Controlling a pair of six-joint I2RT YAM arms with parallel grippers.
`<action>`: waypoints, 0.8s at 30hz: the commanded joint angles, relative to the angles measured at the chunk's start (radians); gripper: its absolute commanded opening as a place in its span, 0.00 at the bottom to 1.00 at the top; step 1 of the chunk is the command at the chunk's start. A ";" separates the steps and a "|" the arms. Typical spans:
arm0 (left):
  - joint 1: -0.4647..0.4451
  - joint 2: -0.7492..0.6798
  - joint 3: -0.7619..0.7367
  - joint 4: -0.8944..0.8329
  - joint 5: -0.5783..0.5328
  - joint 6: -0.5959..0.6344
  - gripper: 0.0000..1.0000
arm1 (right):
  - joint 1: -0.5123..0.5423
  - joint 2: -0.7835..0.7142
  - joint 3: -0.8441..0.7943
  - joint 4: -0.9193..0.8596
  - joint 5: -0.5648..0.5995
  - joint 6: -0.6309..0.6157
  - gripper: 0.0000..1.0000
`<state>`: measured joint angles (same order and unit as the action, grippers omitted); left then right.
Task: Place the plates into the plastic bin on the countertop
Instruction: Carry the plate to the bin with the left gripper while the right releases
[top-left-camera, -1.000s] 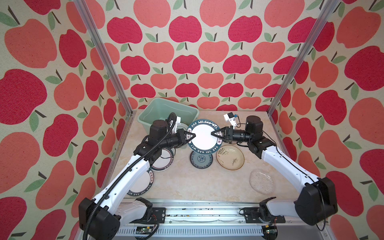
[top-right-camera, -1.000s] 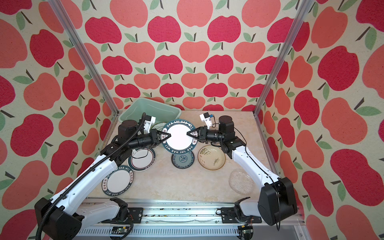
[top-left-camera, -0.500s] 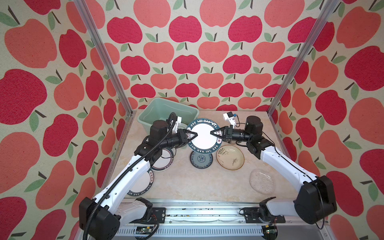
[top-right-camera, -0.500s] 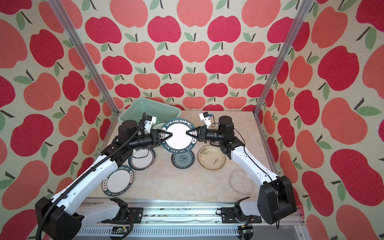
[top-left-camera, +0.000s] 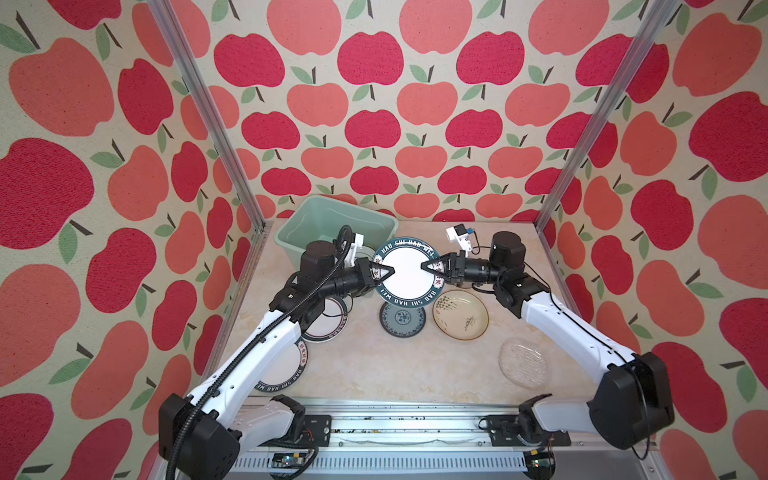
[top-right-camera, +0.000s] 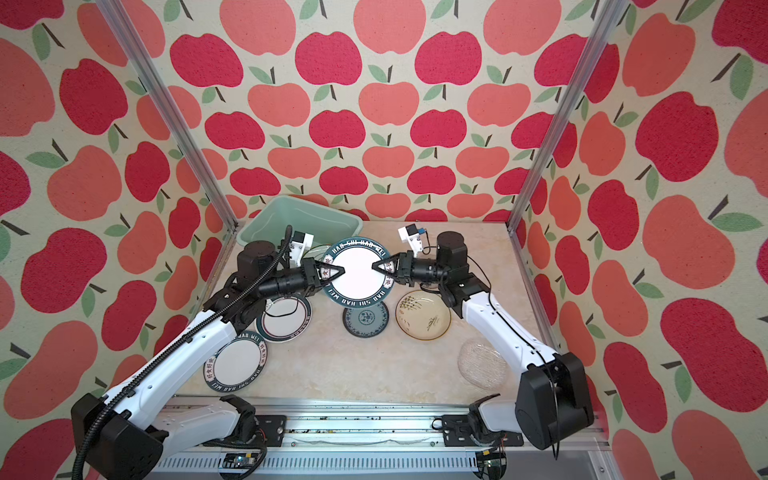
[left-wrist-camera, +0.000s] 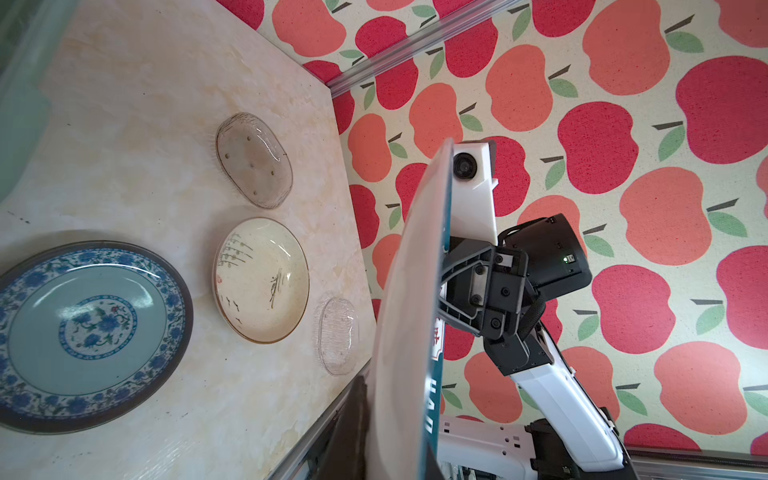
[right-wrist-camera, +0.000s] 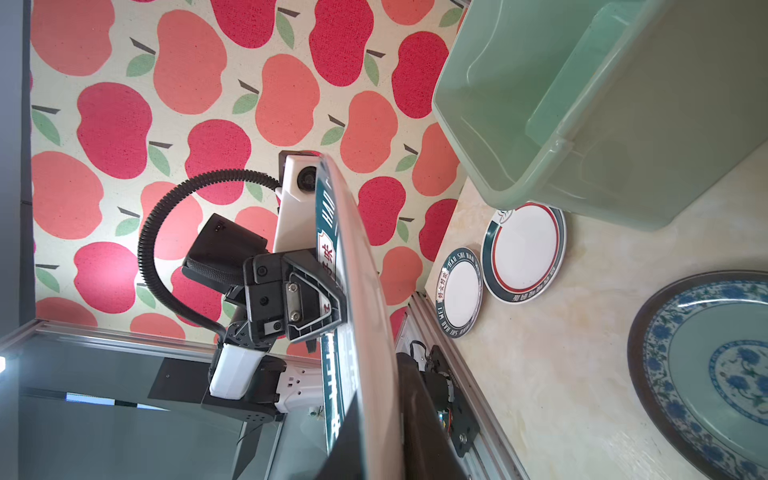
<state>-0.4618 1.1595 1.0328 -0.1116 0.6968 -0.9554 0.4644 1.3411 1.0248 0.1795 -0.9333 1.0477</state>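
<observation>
Teal plate (left-wrist-camera: 87, 336) cut by frame edge (both wrist views).

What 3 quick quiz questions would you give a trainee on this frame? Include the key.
1. True or false: the lettered plate already lies inside the plastic bin.
2. Where is the teal patterned plate? A) in the bin B) flat on the countertop, just on the near side of the raised plate C) clamped in a gripper.
3. Which grippers reach onto the lettered plate's rim?

Key: 1 false, it is raised in the air between the arms. 2 B. 3 both, the left gripper and the right gripper, from opposite sides.
</observation>
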 joint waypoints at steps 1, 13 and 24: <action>0.020 -0.012 0.057 -0.072 -0.005 0.050 0.00 | -0.014 -0.040 0.073 -0.204 0.035 -0.137 0.33; 0.292 0.219 0.616 -0.641 -0.071 0.560 0.00 | -0.135 -0.089 0.212 -0.893 0.289 -0.543 0.59; 0.383 0.710 1.175 -0.885 -0.112 0.817 0.00 | -0.135 -0.104 0.118 -1.044 0.317 -0.629 0.58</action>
<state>-0.0803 1.7782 2.0876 -0.9054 0.5900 -0.2436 0.3313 1.2472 1.1694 -0.7761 -0.6285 0.4740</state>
